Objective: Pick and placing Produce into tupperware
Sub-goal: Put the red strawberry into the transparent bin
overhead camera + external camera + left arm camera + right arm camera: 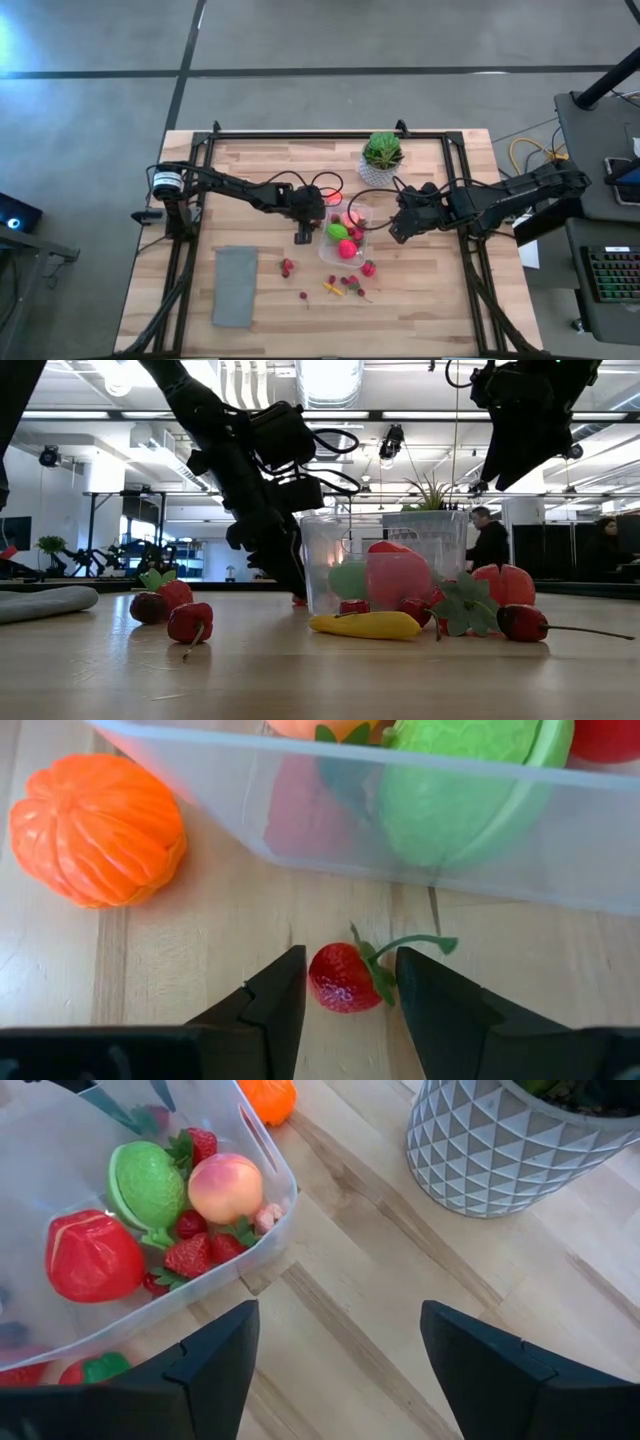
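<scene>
**Left fingers straddle a strawberry beside the clear tub**

The left gripper [345, 1010] is low over the wooden surface [420, 310], just outside the clear tupperware [362, 215]. Its two dark fingers [275, 1005] are narrowly apart with a small red strawberry [342, 978] lying on the surface between them; a sliver of wood shows on each side, so whether they touch it cannot be told. An orange ball [97, 828] sits near, outside the tub wall.

The right gripper [335, 1370] hovers above the surface on the tub's other side, near the white pot of the green plant [382, 152], its fingers spread wide and holding nothing.

Inside the tub lie a green piece [147, 1185], a peach [225, 1187], a red fruit [92, 1256] and several strawberries. More produce [345, 285] is scattered on the surface in front of the tub, near a flat grey rectangle [235, 286]
</scene>
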{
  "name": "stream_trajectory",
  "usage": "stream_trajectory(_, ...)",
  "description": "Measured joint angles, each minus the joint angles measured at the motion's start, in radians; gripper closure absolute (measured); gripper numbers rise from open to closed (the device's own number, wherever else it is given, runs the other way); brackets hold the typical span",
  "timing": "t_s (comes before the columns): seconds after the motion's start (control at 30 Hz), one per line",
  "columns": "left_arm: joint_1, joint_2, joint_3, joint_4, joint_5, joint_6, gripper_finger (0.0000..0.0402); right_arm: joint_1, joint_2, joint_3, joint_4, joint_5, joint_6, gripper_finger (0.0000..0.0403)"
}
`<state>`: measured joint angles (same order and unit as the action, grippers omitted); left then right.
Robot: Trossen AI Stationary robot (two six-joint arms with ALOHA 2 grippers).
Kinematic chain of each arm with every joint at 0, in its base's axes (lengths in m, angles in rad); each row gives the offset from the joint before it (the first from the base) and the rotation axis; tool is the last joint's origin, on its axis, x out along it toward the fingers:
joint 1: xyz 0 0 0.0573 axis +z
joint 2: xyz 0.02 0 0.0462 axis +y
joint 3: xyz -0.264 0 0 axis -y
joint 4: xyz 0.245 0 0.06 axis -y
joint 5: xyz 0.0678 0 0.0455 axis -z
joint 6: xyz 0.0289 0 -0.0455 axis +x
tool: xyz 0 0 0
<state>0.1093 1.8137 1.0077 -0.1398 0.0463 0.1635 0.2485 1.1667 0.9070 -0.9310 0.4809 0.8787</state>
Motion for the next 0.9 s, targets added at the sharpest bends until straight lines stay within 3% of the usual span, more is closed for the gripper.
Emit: stream_trajectory(0.9, 0.0, 0.0, 0.001, -0.011, -0.021, 0.001, 0.0261, 0.0, 0.0, 0.0, 0.001, 0.018, -0.023, 0.0136)
